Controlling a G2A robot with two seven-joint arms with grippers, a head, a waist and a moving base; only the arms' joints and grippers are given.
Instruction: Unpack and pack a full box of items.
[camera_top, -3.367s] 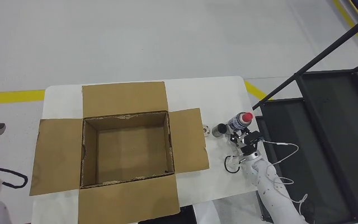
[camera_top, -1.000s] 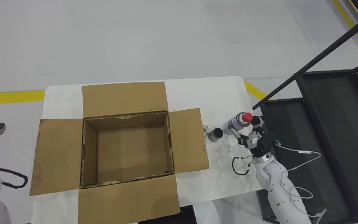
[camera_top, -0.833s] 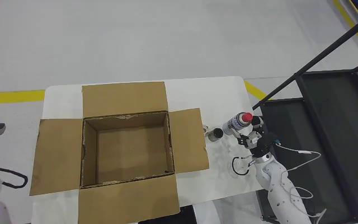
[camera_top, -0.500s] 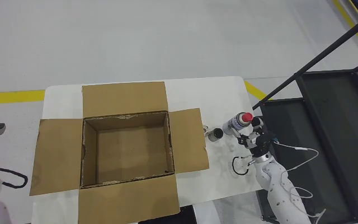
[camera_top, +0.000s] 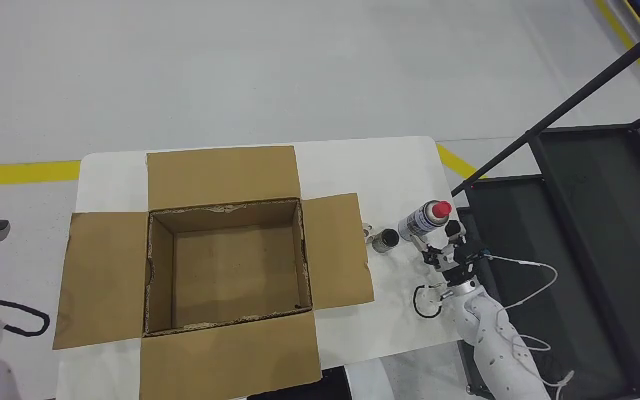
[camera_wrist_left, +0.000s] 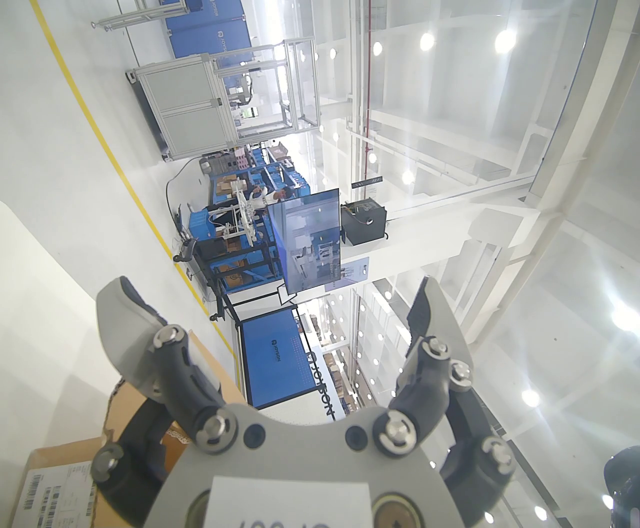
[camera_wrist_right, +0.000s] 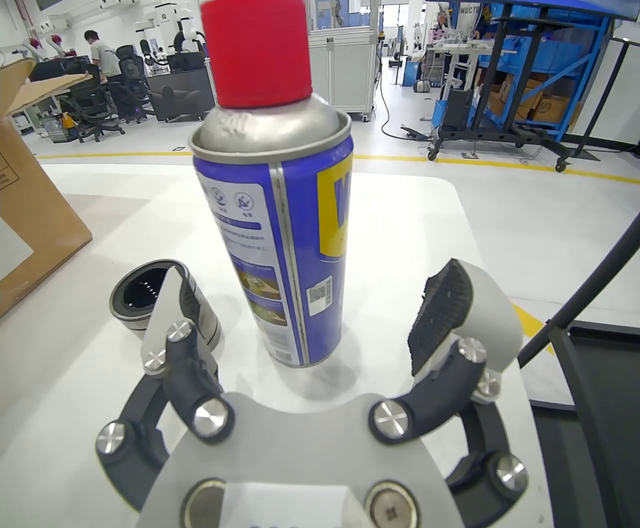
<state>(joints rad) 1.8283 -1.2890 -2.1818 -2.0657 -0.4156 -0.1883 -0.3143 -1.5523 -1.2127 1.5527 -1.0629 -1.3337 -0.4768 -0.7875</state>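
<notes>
An open cardboard box (camera_top: 228, 262) with its flaps spread and nothing visible inside sits on the white table (camera_top: 400, 170). To its right a blue spray can with a red cap (camera_top: 424, 219) (camera_wrist_right: 280, 225) stands upright. A short metal cylinder (camera_top: 384, 240) (camera_wrist_right: 145, 295) stands upright next to it. My right gripper (camera_top: 447, 250) (camera_wrist_right: 315, 290) is open and level with the can's lower half. The can is just ahead of the fingers and untouched. My left gripper (camera_wrist_left: 275, 310) is open and empty, pointing up at the hall ceiling, with a cardboard corner (camera_wrist_left: 60, 465) beside it.
A dark metal cart (camera_top: 570, 250) with a slanted black bar (camera_top: 540, 130) stands right against the table's right edge, close to my right arm. A tiny pale object (camera_top: 366, 230) lies by the box's right flap. A black cable loop (camera_top: 425, 298) hangs at the wrist.
My right gripper drew back rightward from the can, then edged slightly left toward it again. The metal cylinder stands a little nearer the box's flap than 3.4 s ago.
</notes>
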